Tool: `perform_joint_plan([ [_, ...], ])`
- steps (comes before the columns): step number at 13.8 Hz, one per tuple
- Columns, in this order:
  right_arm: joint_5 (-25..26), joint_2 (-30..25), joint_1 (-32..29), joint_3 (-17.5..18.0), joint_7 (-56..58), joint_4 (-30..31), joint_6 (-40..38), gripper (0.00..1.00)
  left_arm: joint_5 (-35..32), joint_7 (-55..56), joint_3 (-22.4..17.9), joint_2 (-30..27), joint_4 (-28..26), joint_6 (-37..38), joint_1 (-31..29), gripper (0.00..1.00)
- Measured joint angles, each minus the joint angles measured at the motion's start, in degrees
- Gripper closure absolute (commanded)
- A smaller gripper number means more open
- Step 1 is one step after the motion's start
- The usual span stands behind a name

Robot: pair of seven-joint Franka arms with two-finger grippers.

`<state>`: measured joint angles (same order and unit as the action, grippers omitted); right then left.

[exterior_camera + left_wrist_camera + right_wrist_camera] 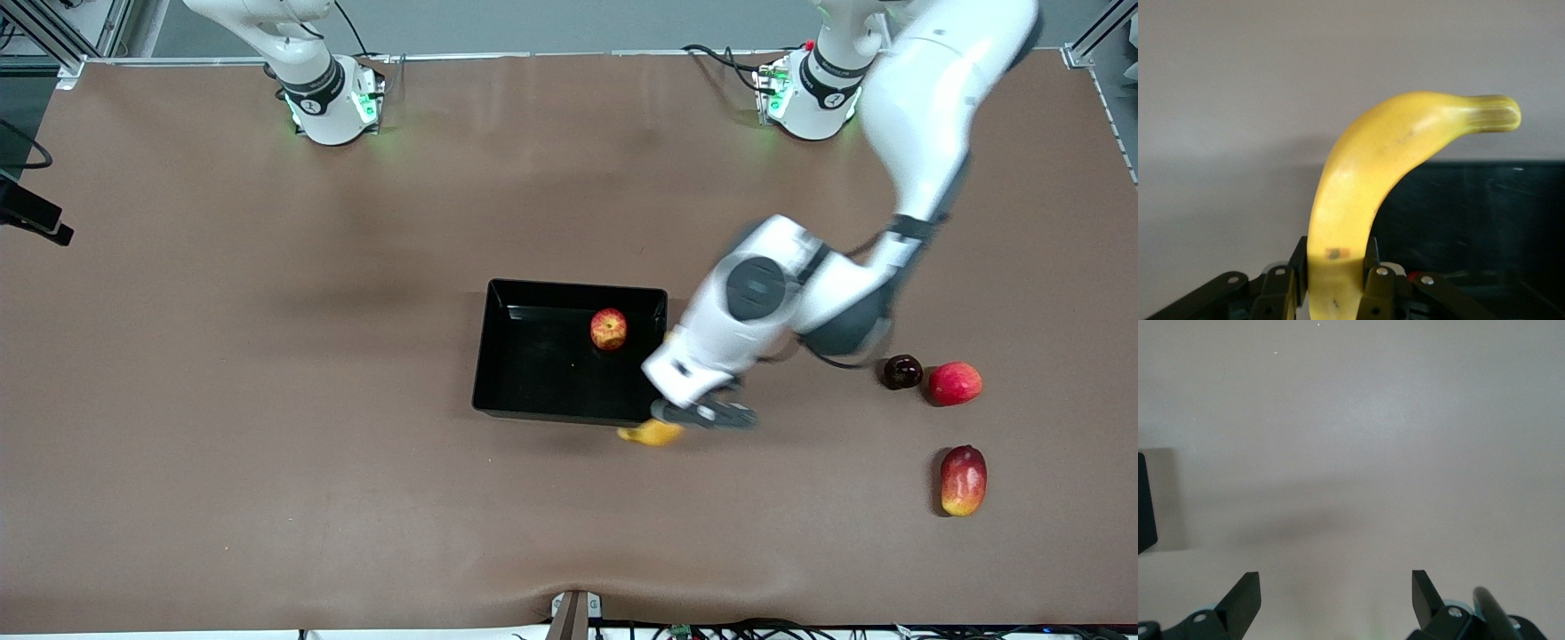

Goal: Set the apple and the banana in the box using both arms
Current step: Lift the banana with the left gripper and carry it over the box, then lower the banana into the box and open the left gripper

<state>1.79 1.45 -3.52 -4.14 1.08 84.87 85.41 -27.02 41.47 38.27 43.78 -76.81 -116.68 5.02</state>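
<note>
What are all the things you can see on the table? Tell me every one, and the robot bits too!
box: one, glossy black, middle of the table.
apple: one, red with yellow streaks, inside the box.
banana: one, yellow, held in the left gripper over the box's corner nearest the front camera, toward the left arm's end.
dark round fruit: one, near black, on the table toward the left arm's end.
pinkish-red round fruit: one, beside the dark fruit.
mango-like fruit: one, red and yellow, nearer the front camera than those two.
table: one, brown.
left gripper: one, black, shut on the banana.
right gripper: one, black, open over bare table; that arm waits.
</note>
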Motion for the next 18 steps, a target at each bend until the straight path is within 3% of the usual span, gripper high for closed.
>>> perform_joint_plan([
  [6, -0.02, 0.00, 0.01, 0.01, 0.00, -0.01, 0.00, 0.00, 0.00, 16.06, -2.89, 1.03, 1.05, -4.47, 12.00, 1.00],
  [11, -0.04, 0.00, 0.02, 0.04, 0.00, -0.02, 0.01, 0.00, 0.00, 22.17, -13.00, 4.04, 2.03, -11.05, 23.30, 1.00],
  [18, -0.04, 0.00, 0.02, 0.04, 0.00, -0.02, 0.02, 0.00, 0.00, 22.46, -16.01, 7.71, 2.56, -14.97, 24.27, 1.00],
])
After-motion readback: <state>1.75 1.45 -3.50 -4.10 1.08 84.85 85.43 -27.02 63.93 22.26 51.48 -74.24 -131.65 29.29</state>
